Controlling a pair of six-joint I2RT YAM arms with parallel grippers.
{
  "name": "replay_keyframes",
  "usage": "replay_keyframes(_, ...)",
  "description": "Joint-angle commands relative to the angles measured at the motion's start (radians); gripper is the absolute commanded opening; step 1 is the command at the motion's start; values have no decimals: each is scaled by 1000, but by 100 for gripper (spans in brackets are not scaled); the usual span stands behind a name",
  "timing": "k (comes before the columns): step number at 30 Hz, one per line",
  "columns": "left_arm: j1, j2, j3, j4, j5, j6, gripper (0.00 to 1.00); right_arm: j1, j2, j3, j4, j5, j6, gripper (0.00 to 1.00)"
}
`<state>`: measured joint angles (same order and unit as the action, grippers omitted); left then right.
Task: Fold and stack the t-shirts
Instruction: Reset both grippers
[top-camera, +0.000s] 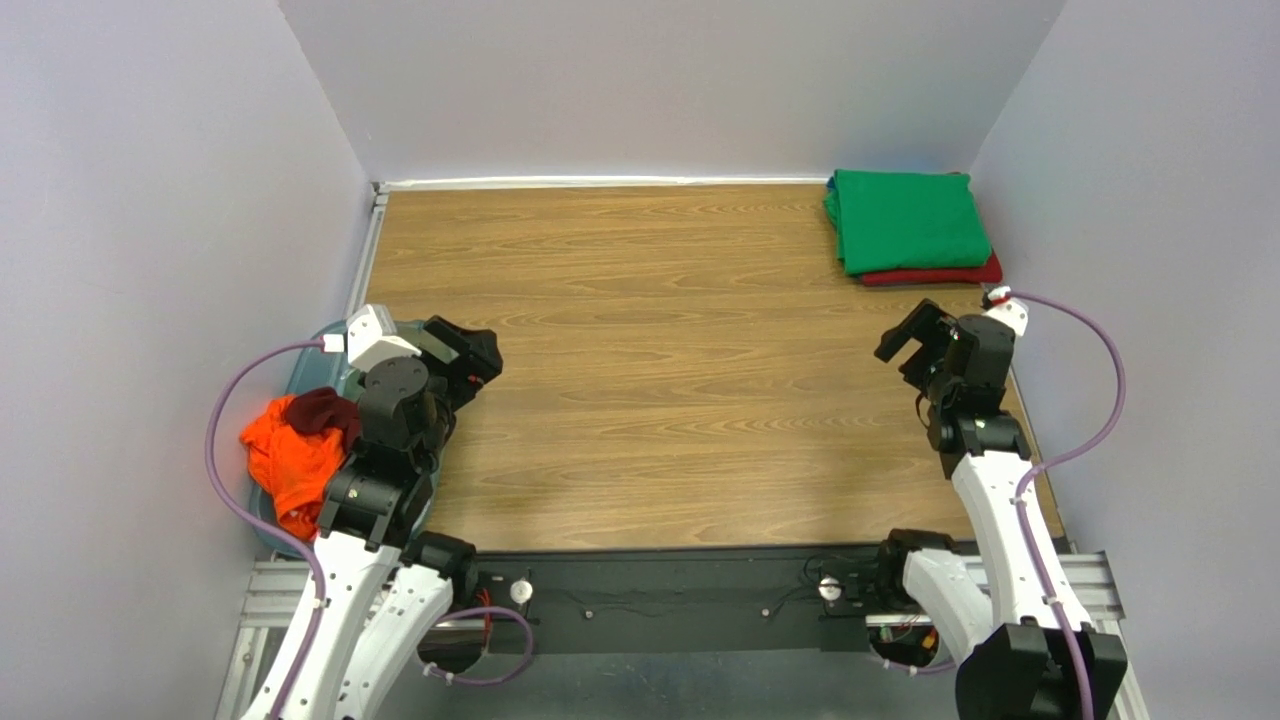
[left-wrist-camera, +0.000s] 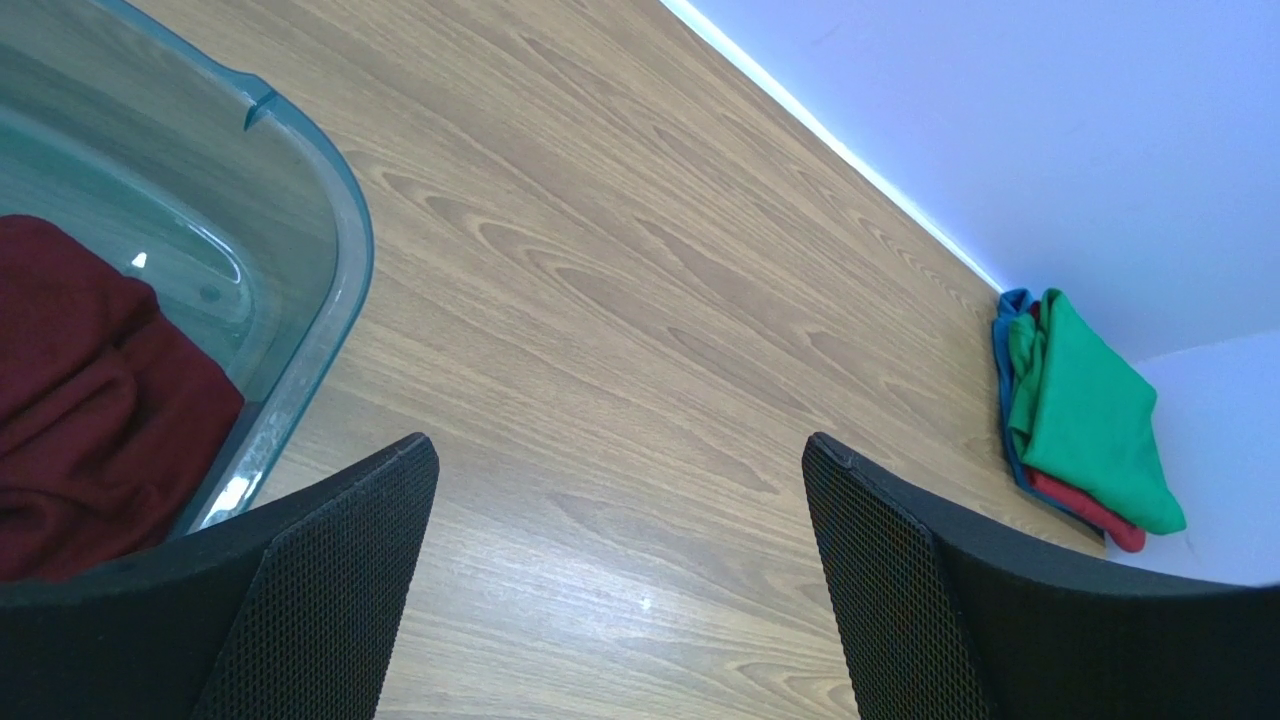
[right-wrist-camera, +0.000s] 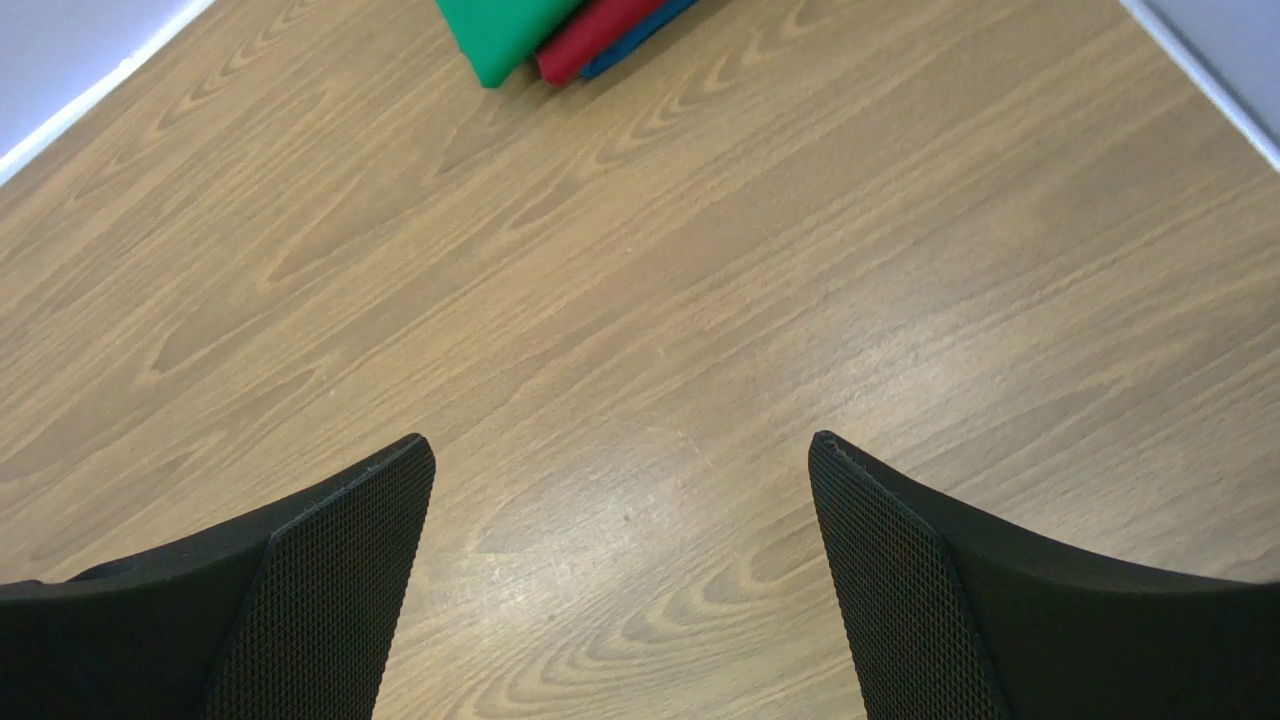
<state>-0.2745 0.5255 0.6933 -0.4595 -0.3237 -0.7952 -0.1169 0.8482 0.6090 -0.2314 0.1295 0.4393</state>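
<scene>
From above, we see the left pincer and the right pincer both spread wide and holding nothing, each hanging over the bare wooden worktop. A folded green t-shirt sits squarely on a red t-shirt in the far right corner, well apart from either arm though nearer the right one. The unfolded work lies the other way. An orange t-shirt and a dark maroon t-shirt are bunched in the bluish tub at the left edge, just beside the left arm and to the left and near side of its pincer. We judge the left arm is the one to reach them, and that it would need to swing leftward to do so. Neither heap shows a long axis; both are crumpled lumps. In the left wrist view, the tub's clear rim curves past the left finger, and the maroon cloth lies in soft folds inside, close by that finger. Far off to the right, the stack shows a teal-blue t-shirt under the red and green. In the right wrist view, the fingers stand wide over bare wood. The stack's folded edges peek in at the top, ahead and slightly left, layered green, red, blue.
</scene>
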Motion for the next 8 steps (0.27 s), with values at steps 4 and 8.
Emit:
replay_keyframes(4, 4, -12, -21, 25, 3, -10, 98, -1, -52, -51, 21, 41, 39, 100)
replay_keyframes(8, 3, -12, -25, 18, -12, -19, 98, -1, -66, -49, 33, 38, 41, 100)
